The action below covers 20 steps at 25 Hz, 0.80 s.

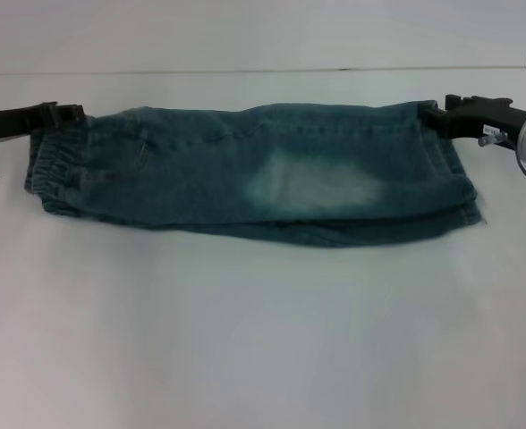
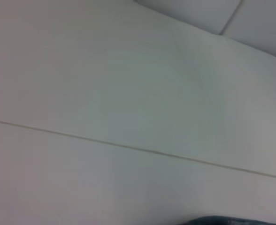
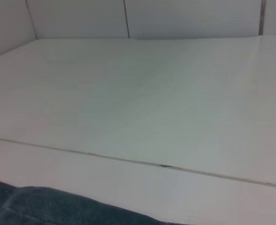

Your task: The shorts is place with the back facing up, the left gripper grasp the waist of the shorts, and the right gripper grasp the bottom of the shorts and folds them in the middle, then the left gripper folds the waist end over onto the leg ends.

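The shorts (image 1: 254, 170) are laid folded lengthwise across the white table (image 1: 263, 340), stretched from 9 o'clock to 3 o'clock, with a pale faded patch on the upper layer. The gathered waist (image 1: 53, 170) is found at 9 o'clock, where the left gripper (image 1: 66, 114) is met at its far corner; whether it is clenched cannot be told. At 3 o'clock the leg ends (image 1: 455, 183) are stacked, and the right gripper (image 1: 435, 113) is seen opening at their far corner.

light: even, bright, diffuse | shadows: faint beneath shorts (image 1: 263, 174) | glare: none | wrist views: soft, hazy
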Each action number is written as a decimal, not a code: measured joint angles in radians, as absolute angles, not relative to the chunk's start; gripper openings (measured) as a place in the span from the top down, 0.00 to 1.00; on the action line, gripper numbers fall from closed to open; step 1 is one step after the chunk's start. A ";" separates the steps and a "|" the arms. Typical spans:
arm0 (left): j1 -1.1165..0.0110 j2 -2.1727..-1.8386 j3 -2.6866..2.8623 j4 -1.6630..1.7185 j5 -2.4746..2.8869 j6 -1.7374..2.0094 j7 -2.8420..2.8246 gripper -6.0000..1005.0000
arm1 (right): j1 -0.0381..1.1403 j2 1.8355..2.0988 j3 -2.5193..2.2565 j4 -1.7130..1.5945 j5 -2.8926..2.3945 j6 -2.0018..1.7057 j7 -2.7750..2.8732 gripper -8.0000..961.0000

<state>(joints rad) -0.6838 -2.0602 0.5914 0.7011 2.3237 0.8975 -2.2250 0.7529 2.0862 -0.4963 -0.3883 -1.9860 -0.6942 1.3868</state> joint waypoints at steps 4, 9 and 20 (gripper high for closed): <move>-0.678 -2.057 0.592 0.704 2.328 0.878 -2.224 0.61 | 0.744 2.086 -0.500 -0.388 -1.958 -0.708 1.386 0.45; -0.657 -2.048 0.586 0.713 2.330 0.861 -2.224 0.52 | 0.733 2.084 -0.500 -0.390 -1.931 -0.741 1.385 0.26; -0.584 -2.022 0.582 0.818 2.332 1.011 -2.225 0.06 | 0.680 2.063 -0.502 -0.440 -1.929 -1.017 1.438 0.02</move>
<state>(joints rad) -0.5845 -2.0219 0.5823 0.8181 2.3316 1.0111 -2.2246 0.6796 2.0630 -0.5017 -0.4396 -1.9290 -1.0173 1.4379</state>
